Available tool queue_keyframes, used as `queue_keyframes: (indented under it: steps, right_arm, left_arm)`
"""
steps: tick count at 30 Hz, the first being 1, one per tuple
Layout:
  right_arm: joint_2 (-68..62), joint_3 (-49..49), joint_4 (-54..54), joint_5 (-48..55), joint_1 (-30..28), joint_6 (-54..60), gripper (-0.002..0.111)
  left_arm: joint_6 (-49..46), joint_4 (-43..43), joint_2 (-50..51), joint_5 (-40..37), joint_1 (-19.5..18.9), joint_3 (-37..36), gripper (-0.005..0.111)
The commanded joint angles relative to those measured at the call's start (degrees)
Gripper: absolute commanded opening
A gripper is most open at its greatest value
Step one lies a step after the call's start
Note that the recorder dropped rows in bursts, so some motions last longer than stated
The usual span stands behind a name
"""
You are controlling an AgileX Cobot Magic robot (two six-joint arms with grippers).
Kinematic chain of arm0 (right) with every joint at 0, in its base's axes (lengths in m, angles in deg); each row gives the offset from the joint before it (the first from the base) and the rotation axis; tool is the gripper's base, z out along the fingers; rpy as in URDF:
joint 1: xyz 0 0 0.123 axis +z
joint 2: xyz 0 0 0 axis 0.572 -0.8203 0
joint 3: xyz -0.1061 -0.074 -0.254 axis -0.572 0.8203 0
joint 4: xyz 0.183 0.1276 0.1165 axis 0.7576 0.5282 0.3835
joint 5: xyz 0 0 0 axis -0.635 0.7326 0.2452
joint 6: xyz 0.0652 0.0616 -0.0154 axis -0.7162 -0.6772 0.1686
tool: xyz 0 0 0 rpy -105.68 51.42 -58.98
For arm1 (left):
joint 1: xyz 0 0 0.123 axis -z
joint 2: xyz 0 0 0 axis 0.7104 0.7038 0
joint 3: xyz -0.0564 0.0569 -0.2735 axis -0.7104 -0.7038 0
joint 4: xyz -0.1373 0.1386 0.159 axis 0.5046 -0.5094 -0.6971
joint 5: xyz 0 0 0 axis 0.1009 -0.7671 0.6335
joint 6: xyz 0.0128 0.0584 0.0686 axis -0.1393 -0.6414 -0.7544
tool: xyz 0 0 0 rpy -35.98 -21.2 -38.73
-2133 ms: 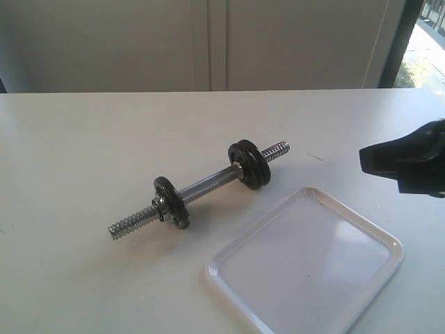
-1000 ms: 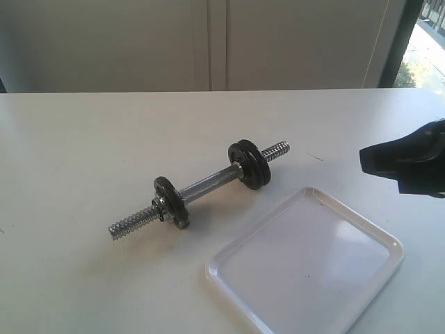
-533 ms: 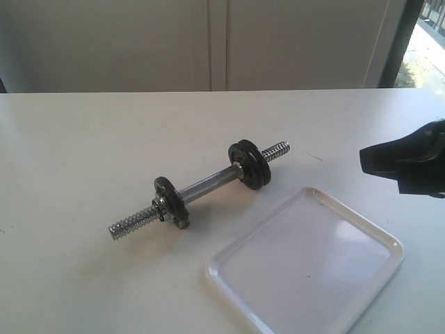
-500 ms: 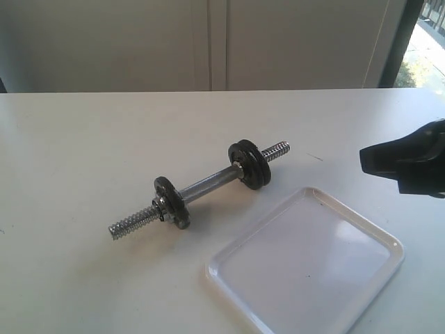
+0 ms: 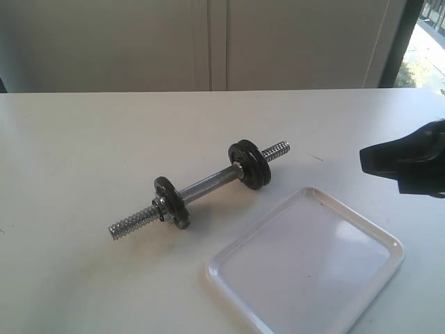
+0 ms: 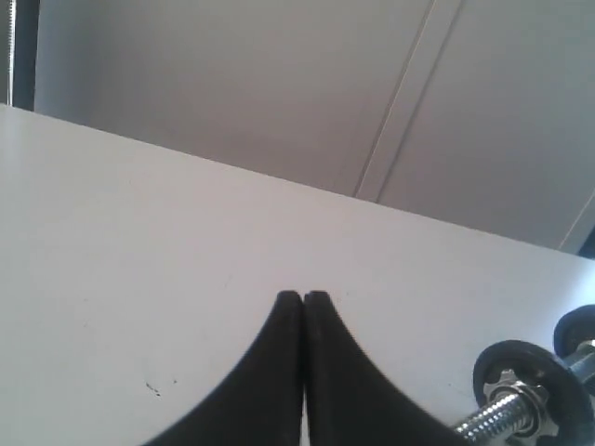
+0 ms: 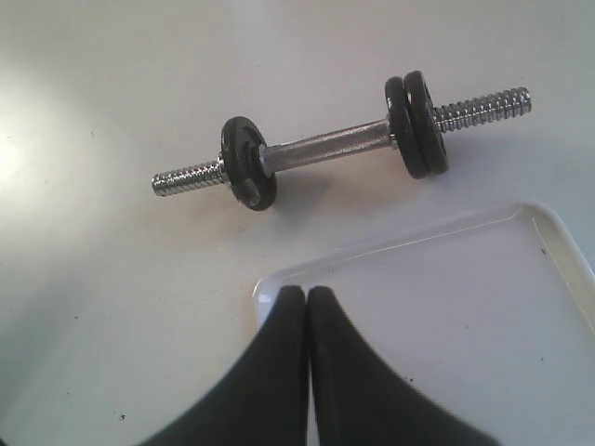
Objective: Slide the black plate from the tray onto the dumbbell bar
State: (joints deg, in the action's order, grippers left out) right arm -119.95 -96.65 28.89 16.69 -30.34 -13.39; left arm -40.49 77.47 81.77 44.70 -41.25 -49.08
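The dumbbell bar (image 5: 208, 184) lies slantwise on the white table. It carries a pair of black discs (image 5: 250, 165) at its far right end. A single black disc (image 5: 172, 202) with a silver collar nut (image 5: 160, 207) sits at its near left end. The white tray (image 5: 306, 268) lies in front of it, with nothing in it; no loose black plate shows. My right gripper (image 5: 363, 158) hangs shut and empty at the right, over the tray's corner (image 7: 270, 288). My left gripper (image 6: 303, 297) is shut and empty above bare table, beside the bar's nut end (image 6: 507, 404).
The white table (image 5: 83, 153) runs back to a pale wall with a window at the far right. The tray's near edge reaches the bottom of the exterior view. The left arm is outside the exterior view.
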Motion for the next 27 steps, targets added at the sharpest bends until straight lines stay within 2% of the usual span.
queue_keyframes:
  steps: [1,11,22,27]
  right_arm:
    - [0.4,0.1,-0.2,-0.4,0.1,0.2,0.000]
    - [0.4,0.1,-0.2,-0.4,0.1,0.2,0.000]
    - [0.4,0.1,-0.2,-0.4,0.1,0.2,0.000]
    - [0.4,0.1,-0.2,-0.4,0.1,0.2,0.000]
  left_arm:
    - [-5.6,-1.8,-0.3,-3.6,0.1,-0.3,0.000]
    - [-10.7,-2.8,-0.3,-19.1,0.1,-0.3,0.000]
    - [-10.4,-5.5,-0.3,-18.9,0.1,-0.3,0.000]
    - [-1.4,-12.5,-0.3,-18.7,0.1,-0.3,0.000]
